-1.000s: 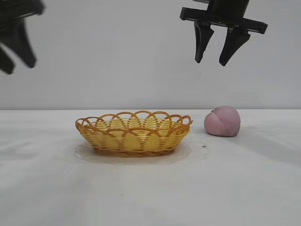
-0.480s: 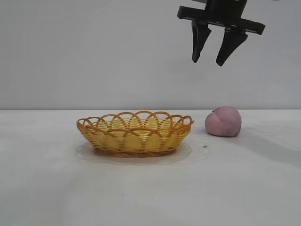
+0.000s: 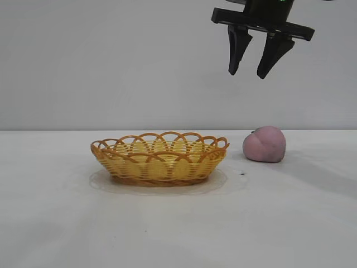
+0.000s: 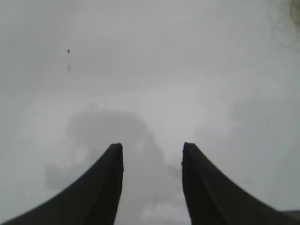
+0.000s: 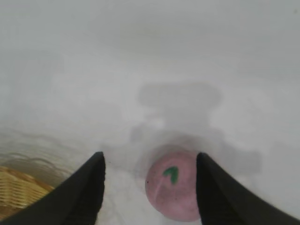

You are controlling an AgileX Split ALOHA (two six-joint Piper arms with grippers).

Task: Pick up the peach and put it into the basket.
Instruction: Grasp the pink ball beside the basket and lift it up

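Observation:
The peach (image 3: 264, 144), dusty pink, sits on the white table to the right of the basket (image 3: 159, 158), apart from it. In the right wrist view the peach (image 5: 174, 191) shows a small green mark and lies below, between the fingers; a part of the basket (image 5: 18, 190) shows at the edge. My right gripper (image 3: 249, 73) hangs open and empty high above the table, over the peach. My left gripper (image 4: 152, 150) is open and empty over bare table; it is out of the exterior view.
The white table (image 3: 178, 223) stretches wide in front of and around both objects. A plain grey wall stands behind.
The left gripper has left the exterior view at upper left. The right gripper has kept still and stayed open. Basket and peach have not moved.

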